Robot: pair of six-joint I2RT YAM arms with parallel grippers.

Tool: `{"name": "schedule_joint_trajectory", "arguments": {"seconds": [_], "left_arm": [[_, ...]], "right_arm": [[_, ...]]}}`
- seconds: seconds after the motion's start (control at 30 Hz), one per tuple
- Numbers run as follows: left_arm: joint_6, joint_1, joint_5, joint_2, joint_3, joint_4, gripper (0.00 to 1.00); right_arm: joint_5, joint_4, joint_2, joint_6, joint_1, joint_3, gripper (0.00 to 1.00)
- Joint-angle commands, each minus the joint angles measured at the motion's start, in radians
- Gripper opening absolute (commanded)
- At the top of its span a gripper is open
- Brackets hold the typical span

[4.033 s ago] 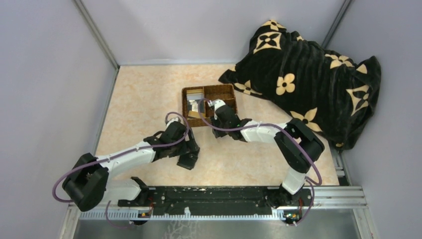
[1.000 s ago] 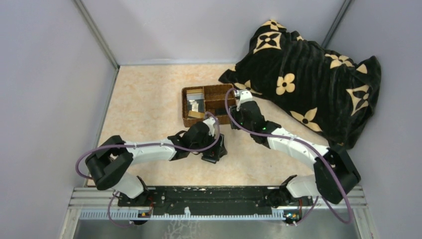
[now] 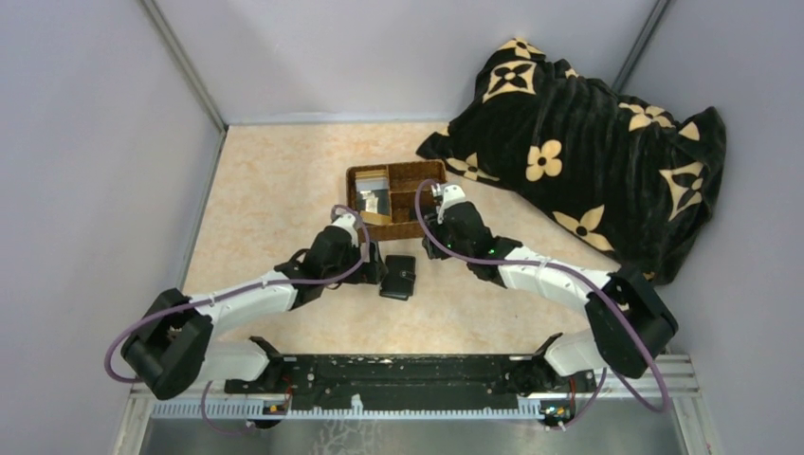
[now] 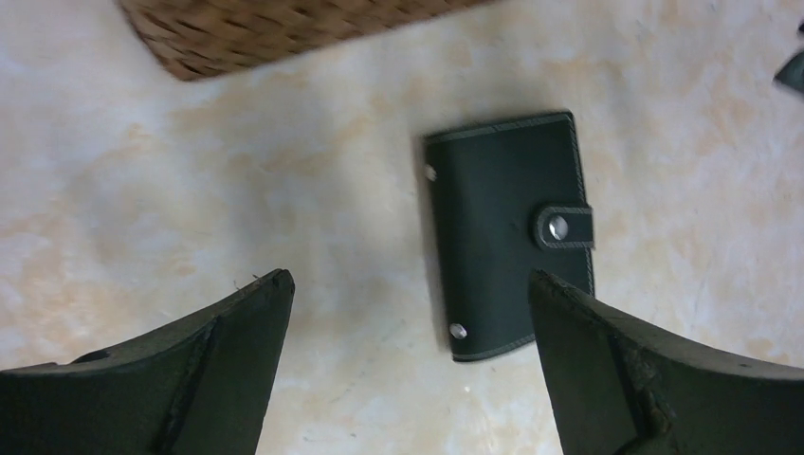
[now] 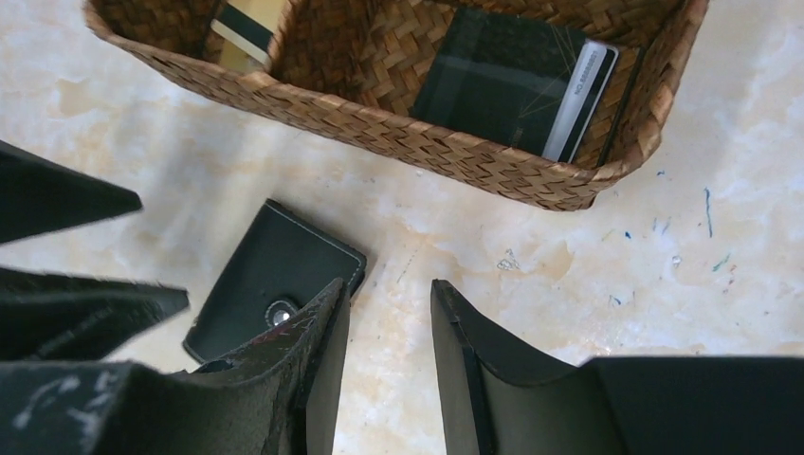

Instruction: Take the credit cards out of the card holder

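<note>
- My left claw (image 4: 408,284) is spread wide and holds nothing. Bare tabletop (image 4: 237,209) shows between its fingers.
- In the overhead view my left claw (image 3: 372,268) is just beside the card holder (image 3: 399,278), at its 9 o'clock. I cannot confirm contact.
- In the left wrist view the card holder (image 4: 507,237) lies flat on the tabletop at 2 o'clock from the claw's centre. Its near corner runs behind the right-hand finger.
- The card holder is folded shut, black face up, with the strap snapped over one long edge.
- My right claw (image 5: 387,289) is parted to a narrow gap and is empty, with only tabletop visible in the gap.
- In the overhead view my right claw (image 3: 432,248) is near the card holder, at its 1 o'clock.
- In the right wrist view the card holder (image 5: 275,280) sits at 9 o'clock from the claw. One corner is hidden by the left-hand finger.
- The wicker tray (image 3: 398,171) stands at 12 o'clock from the card holder, apart from it.
- The credit cards (image 3: 372,199) lie inside the tray.
- In the right wrist view the right compartment holds a dark card (image 5: 493,81) with a grey card (image 5: 580,100) at its 3 o'clock edge.
- A gold-edged card (image 5: 248,24) shows in the left compartment.
- A black flower-print cloth (image 3: 588,133) lies at 2 o'clock from the tray, its edge close to the tray's corner.
</note>
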Motion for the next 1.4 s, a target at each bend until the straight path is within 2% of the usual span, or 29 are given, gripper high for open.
{"name": "schedule_joint_trajectory", "arguments": {"seconds": [0.0,0.33,0.73,1.37], "left_arm": [[-0.02,0.057,-0.017,0.037,0.022,0.064,0.98],[-0.003,0.131,0.014,0.205,0.135,0.123,0.99],[0.001,0.207,0.07,0.321,0.179,0.189,0.99],[0.04,0.307,0.165,0.495,0.364,0.211,0.99]], "right_arm": [[0.024,0.029,0.08,-0.006,0.005,0.07,0.38],[-0.02,0.051,0.192,-0.016,-0.063,0.142,0.38],[-0.031,0.031,0.303,-0.032,-0.102,0.265,0.38],[-0.068,0.044,0.51,-0.008,-0.151,0.467,0.38]]}}
